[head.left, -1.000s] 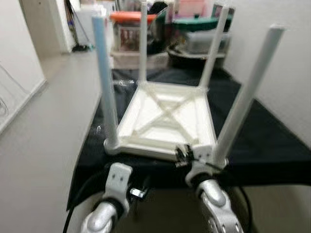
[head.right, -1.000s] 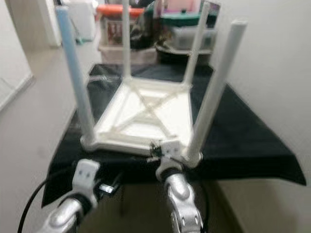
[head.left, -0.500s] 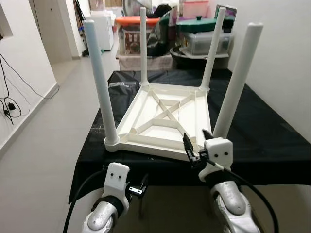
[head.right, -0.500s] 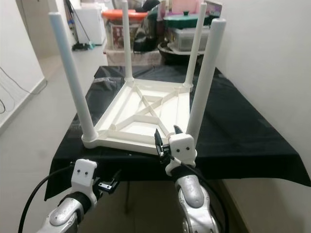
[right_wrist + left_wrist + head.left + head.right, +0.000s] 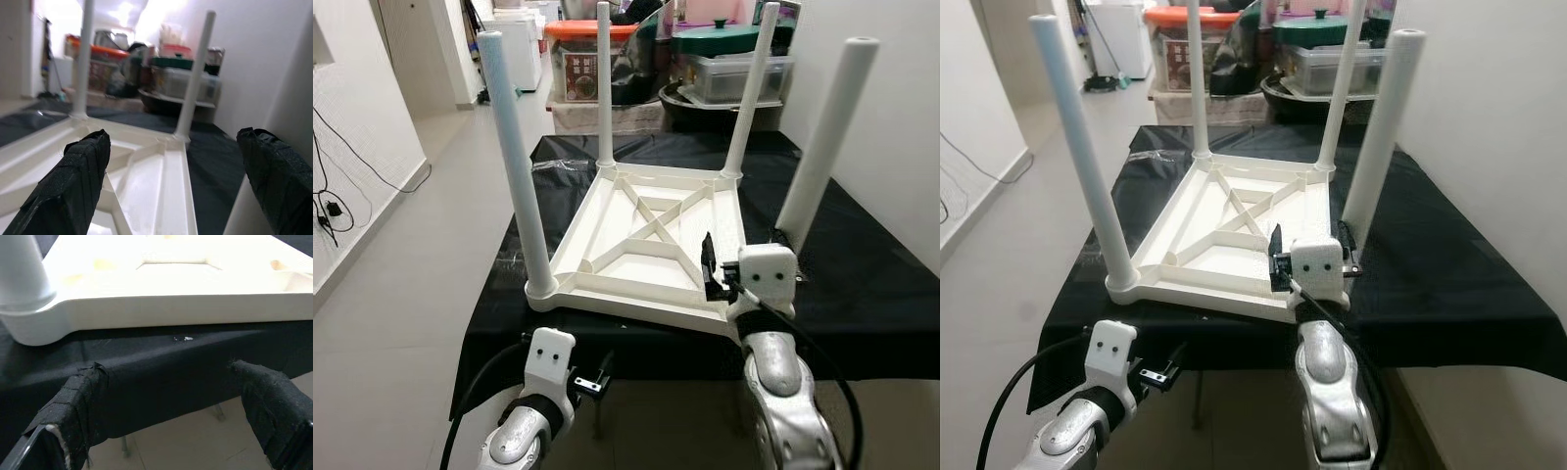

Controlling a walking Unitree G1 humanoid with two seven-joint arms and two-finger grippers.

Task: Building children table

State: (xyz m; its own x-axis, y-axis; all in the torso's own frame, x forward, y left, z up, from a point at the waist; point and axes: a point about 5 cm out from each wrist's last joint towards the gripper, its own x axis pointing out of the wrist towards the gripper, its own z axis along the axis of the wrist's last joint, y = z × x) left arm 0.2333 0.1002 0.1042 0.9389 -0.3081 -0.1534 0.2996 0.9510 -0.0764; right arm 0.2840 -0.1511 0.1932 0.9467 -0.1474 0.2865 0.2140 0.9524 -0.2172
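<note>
Children table (image 5: 641,255): upside down on black cloth (image 5: 862,284), near its front edge.
Handling: light, stiff plastic; best gripped at rim.
Right gripper (image 5: 176,181): jaws apart.
Left gripper (image 5: 171,411): jaws apart.

Base of the near right leg (image 5: 826,142) hidden behind the right gripper (image 5: 722,276) housing, corner joint not resolved, tops of the two far legs (image 5: 1197,78) cut by the frame edge, crates (image 5: 578,69) beyond the table (image 5: 641,245) partly occluded, contents indistinct.

text: none legible | labels: none legible | brands/numbers: none legible
</note>
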